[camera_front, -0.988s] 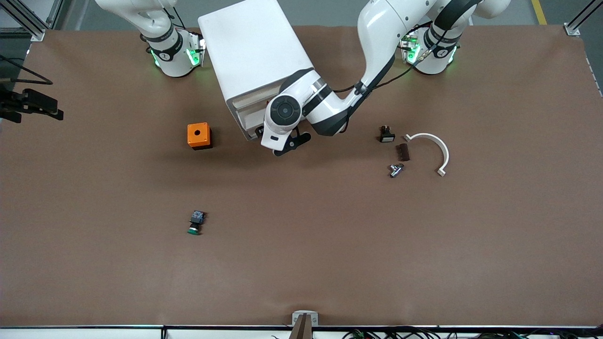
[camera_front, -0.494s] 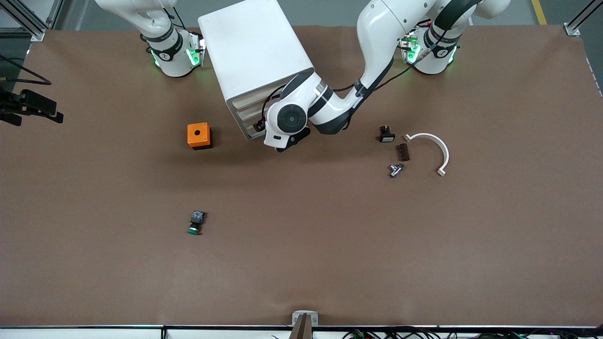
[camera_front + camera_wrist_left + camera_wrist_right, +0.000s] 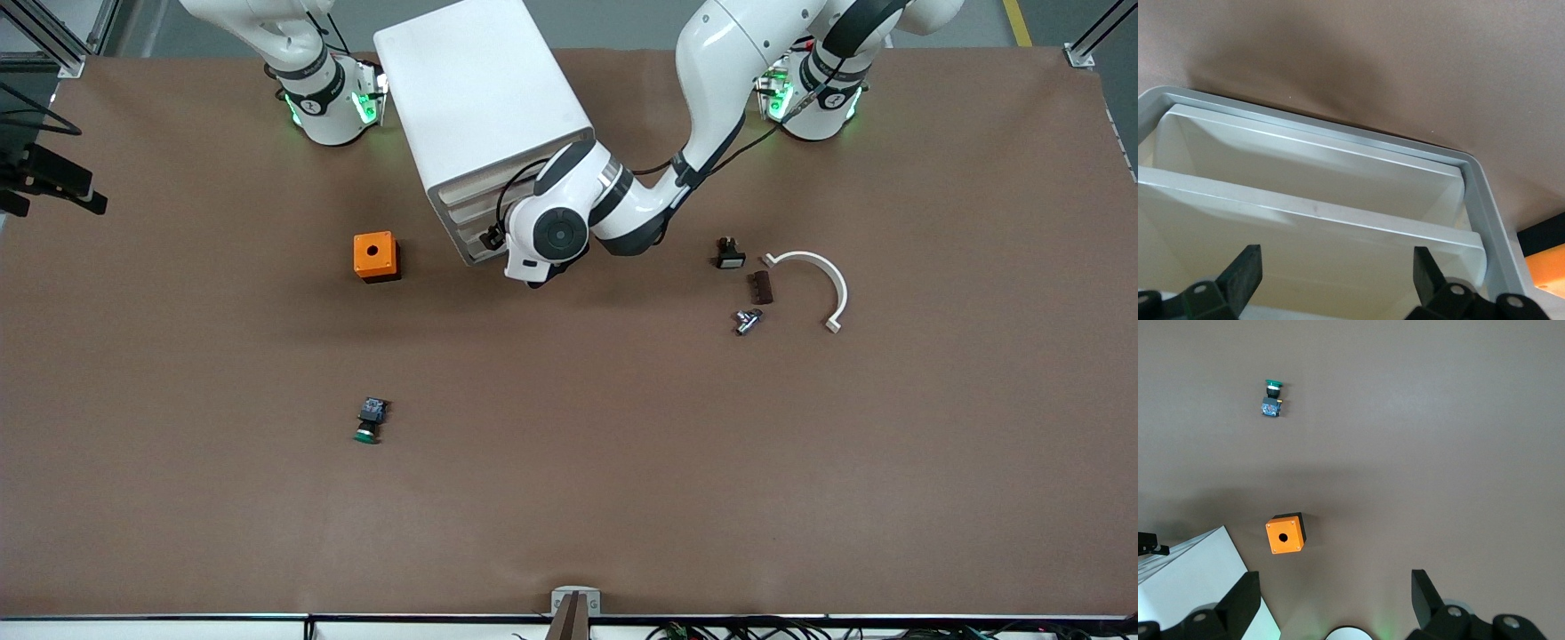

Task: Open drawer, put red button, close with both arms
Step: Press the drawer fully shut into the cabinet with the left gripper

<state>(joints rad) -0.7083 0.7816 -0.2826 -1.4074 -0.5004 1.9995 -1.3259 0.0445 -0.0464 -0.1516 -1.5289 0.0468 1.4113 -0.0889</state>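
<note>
Left gripper (image 3: 532, 277) sits low at the front of the white cabinet (image 3: 484, 116), fingers (image 3: 1245, 273) spread apart and empty, drawer fronts filling the left wrist view. The drawer (image 3: 1311, 217) that spans the gap between the two fingers appears pushed in; whether it is the uppermost one cannot be confirmed from this view alone. Judged step: closing or seating the drawer with the left arm, or lining up on its front edge. The red button is not visible in any view; it may be inside the cabinet, but that cannot be told. To do this well: keep the fingers square to the drawer lip, press along the slide direction only, and avoid catching the drawer below. The cabinet stands skewed on the table, so the push should follow its axis. Right gripper (image 3: 1331, 603) is raised over the right arm's end of the table, fingers apart, empty, still rising; below it lie the orange box (image 3: 1285, 534) and, well apart, the green button (image 3: 1272, 397).
</note>
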